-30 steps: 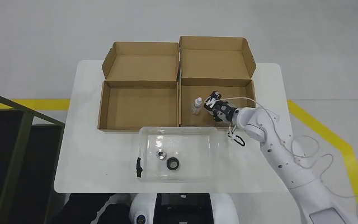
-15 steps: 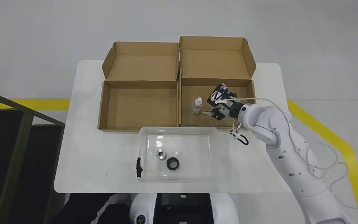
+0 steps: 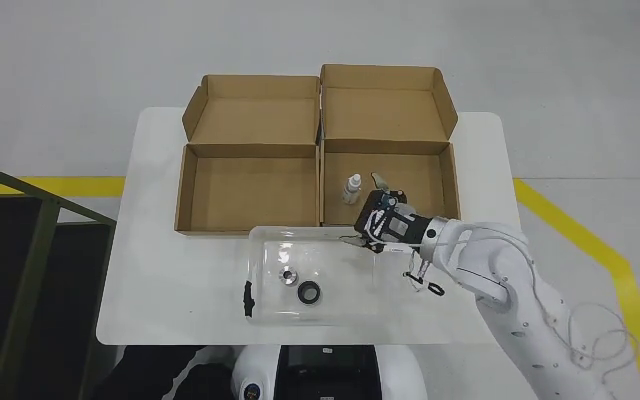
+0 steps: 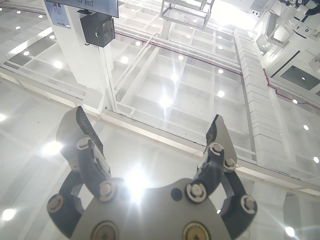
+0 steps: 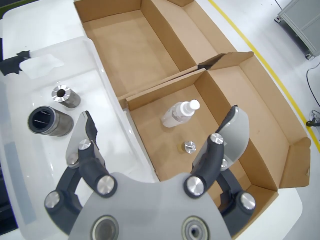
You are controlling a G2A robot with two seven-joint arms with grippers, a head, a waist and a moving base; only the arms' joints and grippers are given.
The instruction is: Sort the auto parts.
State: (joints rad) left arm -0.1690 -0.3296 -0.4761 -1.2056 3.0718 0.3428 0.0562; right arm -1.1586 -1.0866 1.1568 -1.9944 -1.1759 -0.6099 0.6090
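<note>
The white surface (image 3: 160, 290) carries, nearest the robot, a clear plastic bin (image 3: 250, 262) with 2 parts left to sort: a steel bushing (image 5: 65, 96) and, just beside it, a dark cylindrical sleeve (image 5: 50, 123), both standing bore up. A strip of black tape (image 5: 12, 64) sits on the bin's left rim.

Within the last second the right tool (image 5: 160, 114) has pulled back out of the right cardboard box (image 3: 425, 178), where it hung beside the white spray bottle (image 5: 178, 114). It now hovers over the seam where the bin's far rim meets that box's near wall, fingers spread and carrying nothing. A small round metal part (image 5: 189, 147) lies on the box floor near the bottle, so the drop looks finished and the arm seems headed for the next pick. The left cardboard box (image 3: 250, 190) stands alongside, touching the right one. The left tool (image 4: 148, 114) points at the ceiling, spread and empty.

The 2 cylinders stand close together but apart from the bin walls, so a descent from above looks open. The fingers would need to straddle 1 without nudging the other. The bin's far rim and the box's near wall are the edges to clear on each carry. The raised lids stand well beyond.
</note>
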